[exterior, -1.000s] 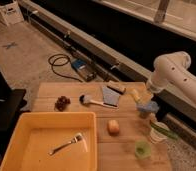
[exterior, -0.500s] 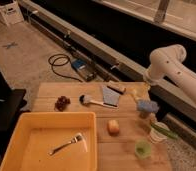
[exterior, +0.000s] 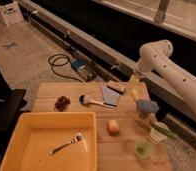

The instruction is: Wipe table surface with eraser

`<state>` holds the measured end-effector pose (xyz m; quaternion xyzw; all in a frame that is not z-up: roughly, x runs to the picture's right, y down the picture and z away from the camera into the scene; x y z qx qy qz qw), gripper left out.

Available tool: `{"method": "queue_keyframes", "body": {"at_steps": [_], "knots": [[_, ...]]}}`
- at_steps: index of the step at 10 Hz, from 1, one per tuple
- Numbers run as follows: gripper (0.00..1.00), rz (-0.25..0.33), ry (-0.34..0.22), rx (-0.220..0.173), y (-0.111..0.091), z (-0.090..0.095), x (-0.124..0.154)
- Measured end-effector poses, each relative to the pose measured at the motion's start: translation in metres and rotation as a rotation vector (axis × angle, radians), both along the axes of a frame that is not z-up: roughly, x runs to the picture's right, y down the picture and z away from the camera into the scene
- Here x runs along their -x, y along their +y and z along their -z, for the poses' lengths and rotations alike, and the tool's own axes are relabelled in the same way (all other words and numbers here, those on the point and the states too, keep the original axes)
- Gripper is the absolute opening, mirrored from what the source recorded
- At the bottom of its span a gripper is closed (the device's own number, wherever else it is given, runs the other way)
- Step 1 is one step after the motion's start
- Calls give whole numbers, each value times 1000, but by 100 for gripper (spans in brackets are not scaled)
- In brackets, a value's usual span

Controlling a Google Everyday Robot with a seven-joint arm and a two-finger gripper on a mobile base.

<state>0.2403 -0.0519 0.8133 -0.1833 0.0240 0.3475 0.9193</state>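
The gripper (exterior: 134,81), jaws spread and empty, hangs over the far edge of the table surface (exterior: 47,94), right of centre; the eraser (exterior: 116,86) lies just to its left, lengthwise roughly along that edge

We are viewing the eraser (exterior: 116,87), a tan block with a dark face, lying flat at the far edge of the table surface (exterior: 46,95), light-brown planks; the gripper (exterior: 134,86) is hovering just beside it, jaws spread.
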Motion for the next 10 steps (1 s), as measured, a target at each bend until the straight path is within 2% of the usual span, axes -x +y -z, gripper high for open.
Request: {"method": "queue_keyframes", "body": {"at_steps": [2, 4, 7, 10], "knots": [[80, 5, 3, 1, 0, -1, 3], [80, -7, 41, -5, 0, -11, -5], [80, -22, 21, -6, 6, -42, 12], [80, -43, -26, -1, 17, -87, 58]]}}
